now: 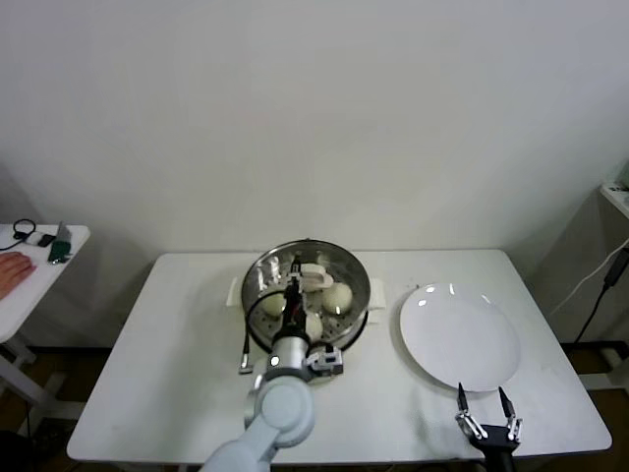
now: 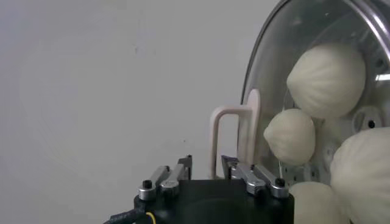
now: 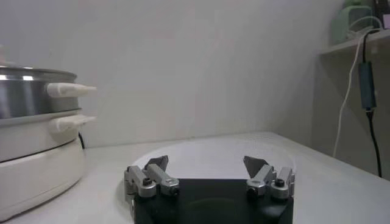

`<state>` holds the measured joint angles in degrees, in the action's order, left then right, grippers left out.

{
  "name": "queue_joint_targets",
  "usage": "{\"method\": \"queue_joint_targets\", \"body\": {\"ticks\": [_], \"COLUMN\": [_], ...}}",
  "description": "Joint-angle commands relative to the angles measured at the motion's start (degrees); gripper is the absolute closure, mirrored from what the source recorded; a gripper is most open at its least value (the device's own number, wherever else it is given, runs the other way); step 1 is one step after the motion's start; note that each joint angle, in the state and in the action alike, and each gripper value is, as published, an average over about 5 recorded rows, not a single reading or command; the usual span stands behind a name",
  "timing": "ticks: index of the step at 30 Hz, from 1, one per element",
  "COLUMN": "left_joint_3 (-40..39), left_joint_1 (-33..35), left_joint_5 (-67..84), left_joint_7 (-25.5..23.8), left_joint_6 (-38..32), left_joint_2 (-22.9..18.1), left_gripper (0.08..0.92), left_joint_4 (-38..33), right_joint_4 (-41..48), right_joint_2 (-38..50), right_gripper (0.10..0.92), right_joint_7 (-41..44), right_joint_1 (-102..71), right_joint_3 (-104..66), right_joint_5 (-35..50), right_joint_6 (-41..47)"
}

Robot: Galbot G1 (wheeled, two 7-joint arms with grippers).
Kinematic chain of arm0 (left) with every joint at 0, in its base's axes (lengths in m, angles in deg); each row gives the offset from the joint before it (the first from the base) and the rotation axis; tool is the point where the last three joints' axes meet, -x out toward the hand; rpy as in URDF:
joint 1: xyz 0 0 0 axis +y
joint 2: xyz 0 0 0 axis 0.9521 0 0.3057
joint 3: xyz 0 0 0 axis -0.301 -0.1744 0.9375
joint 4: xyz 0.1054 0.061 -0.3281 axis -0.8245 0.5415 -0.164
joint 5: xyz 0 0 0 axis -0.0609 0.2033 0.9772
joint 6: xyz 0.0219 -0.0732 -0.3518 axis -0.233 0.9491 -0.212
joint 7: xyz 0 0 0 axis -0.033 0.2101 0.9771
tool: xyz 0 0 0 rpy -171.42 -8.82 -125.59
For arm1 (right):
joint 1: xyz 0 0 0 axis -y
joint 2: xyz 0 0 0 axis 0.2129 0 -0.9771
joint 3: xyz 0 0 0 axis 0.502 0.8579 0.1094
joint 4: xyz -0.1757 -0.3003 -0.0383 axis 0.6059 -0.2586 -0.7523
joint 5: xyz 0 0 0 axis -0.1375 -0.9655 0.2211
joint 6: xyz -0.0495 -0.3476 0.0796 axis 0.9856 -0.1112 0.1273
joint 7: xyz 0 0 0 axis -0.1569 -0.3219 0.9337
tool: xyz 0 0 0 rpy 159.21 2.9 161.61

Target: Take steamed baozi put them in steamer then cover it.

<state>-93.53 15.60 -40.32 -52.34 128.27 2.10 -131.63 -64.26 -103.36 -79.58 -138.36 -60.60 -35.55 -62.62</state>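
Note:
The steamer stands at the middle back of the table, with the clear glass cover lying on it. Several cream-white baozi show through the glass, among them a large one and a smaller one. My left gripper hangs over the cover, straddling one leg of its cream bar handle. The jaws of the left gripper are parted, and a gap shows on one side of the handle. My right gripper waits open and empty near the table's front right edge.
A flat white plate lies to the right of the steamer, just beyond the right gripper. The steamer's side handles stick out toward the plate. A side table with small items stands at the far left.

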Motion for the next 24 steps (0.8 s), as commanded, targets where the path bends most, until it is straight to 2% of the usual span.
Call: {"method": "queue_joint_targets", "body": {"ticks": [1,9,14,20,24], "left_joint_3": [-0.32,-0.16,3.96,16.11,26.36], "left_joint_1": [0.66,2.08,5.92,13.31,19.57], "left_joint_5": [6.86,16.85,29.44,55.4,70.4], "left_joint_7": [0.02,1.56,7.29,19.16,22.6], "left_joint_6": [0.74,-0.29,-6.06,-16.22,-27.24], "left_joint_2": [2.85,7.13,10.96,13.03,11.3], "left_gripper": [0.585,0.351,0.217,0.178,0.177], "left_joint_4": [-5.11,-12.95,-18.37,-21.54,-21.25], "right_joint_4": [-0.07,0.12,-0.18,-1.09,-1.87], "right_joint_2": [0.03,0.16,0.4,2.04,2.38], "right_gripper": [0.203,0.203,0.203,0.203,0.203], "right_joint_7": [0.05,-0.49,-2.78,-4.31,-4.62], "right_joint_1": [0.06,0.4,0.34,-0.36,-0.64], "right_joint_3": [0.14,0.84,1.64,2.6,2.73], "right_joint_5": [0.01,0.44,0.81,-0.38,-0.78], "right_joint_6": [0.24,0.82,1.14,-0.09,-0.07]}}
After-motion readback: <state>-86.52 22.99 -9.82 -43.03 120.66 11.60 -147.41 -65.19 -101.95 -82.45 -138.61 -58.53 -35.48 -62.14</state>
